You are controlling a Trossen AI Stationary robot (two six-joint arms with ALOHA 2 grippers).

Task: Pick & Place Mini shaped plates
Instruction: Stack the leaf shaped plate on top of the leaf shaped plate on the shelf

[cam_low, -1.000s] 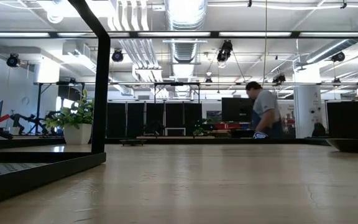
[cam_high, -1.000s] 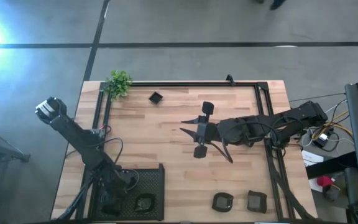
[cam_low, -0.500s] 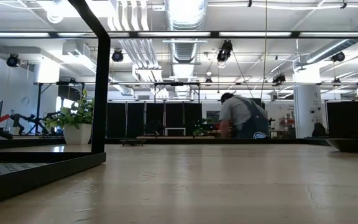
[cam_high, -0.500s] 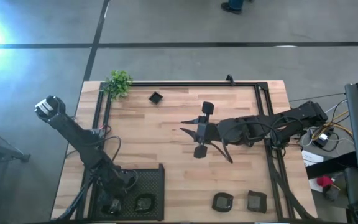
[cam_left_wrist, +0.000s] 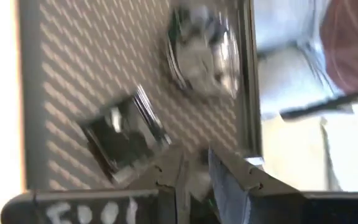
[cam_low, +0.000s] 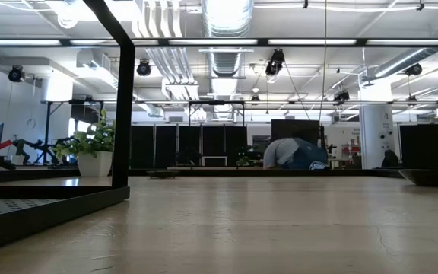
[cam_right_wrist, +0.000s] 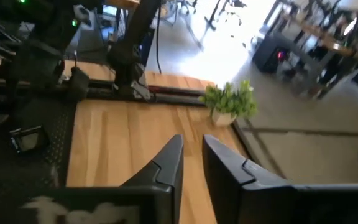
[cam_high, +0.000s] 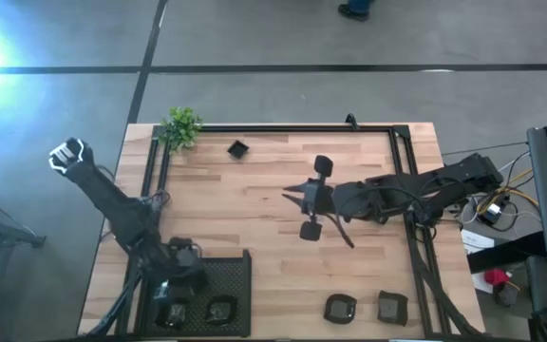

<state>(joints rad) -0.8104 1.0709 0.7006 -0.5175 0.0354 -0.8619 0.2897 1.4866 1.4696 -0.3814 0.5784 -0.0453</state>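
Three mini shaped plates lie flat in the black mesh tray (cam_high: pixel 237 275) at the near left corner, among them a square one (cam_left_wrist: pixel 123 134) and a rounded one (cam_left_wrist: pixel 204 46), the rounded one also in the high view (cam_high: pixel 221 309). My left gripper (cam_left_wrist: pixel 196 177) hovers above the tray next to the square plate, fingers close together and empty. My right gripper (cam_high: pixel 290 197) waits over the table's middle, pointing left, fingers together (cam_right_wrist: pixel 192 152). Another small square plate (cam_high: pixel 238 148) sits near the far edge. Two more plates (cam_high: pixel 340 307) (cam_high: pixel 392 306) rest by the near edge.
A small green plant (cam_high: pixel 180 126) stands at the far left corner. A black frame rail (cam_high: pixel 283 127) runs along the far and side edges. Bare wood (cam_high: pixel 245 209) lies between the tray and my right gripper. A person (cam_low: pixel 291 152) bends down in the room behind.
My left arm has swung its elbow out toward the table's left, and its gripper has drawn back a little toward the far edge, uncovering the square plate in the tray. My right gripper has shifted slightly toward the table's right. The person in the background has bent down.
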